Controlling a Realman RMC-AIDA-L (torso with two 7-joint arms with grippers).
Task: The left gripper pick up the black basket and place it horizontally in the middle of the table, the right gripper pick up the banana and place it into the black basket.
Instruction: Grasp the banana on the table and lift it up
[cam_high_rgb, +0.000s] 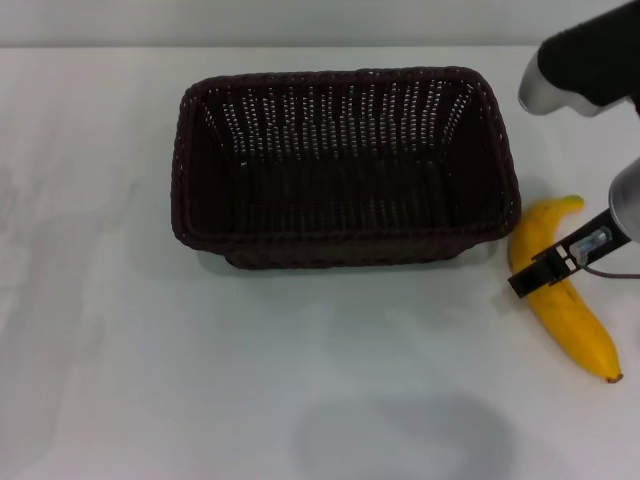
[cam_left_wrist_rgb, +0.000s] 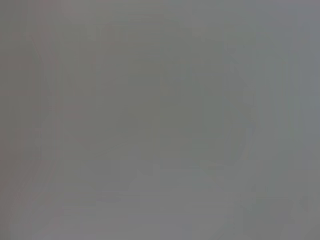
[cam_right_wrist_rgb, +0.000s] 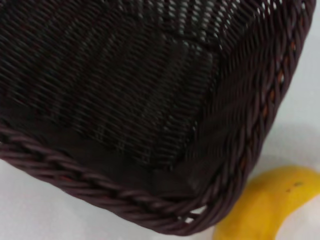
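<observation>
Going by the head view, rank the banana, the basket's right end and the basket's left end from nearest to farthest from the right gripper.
1. The banana: directly at the right gripper, on the table's right side.
2. Right end of the black basket: just left of the banana.
3. Left end: farthest, across the basket.

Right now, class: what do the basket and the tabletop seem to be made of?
Black basket: woven wicker or rattan-like strands, possibly plastic; dark, slightly glossy, with a braided rim and gaps in the slatted sides. Table: smooth white matte surface, likely laminate; no grain shows.
</observation>
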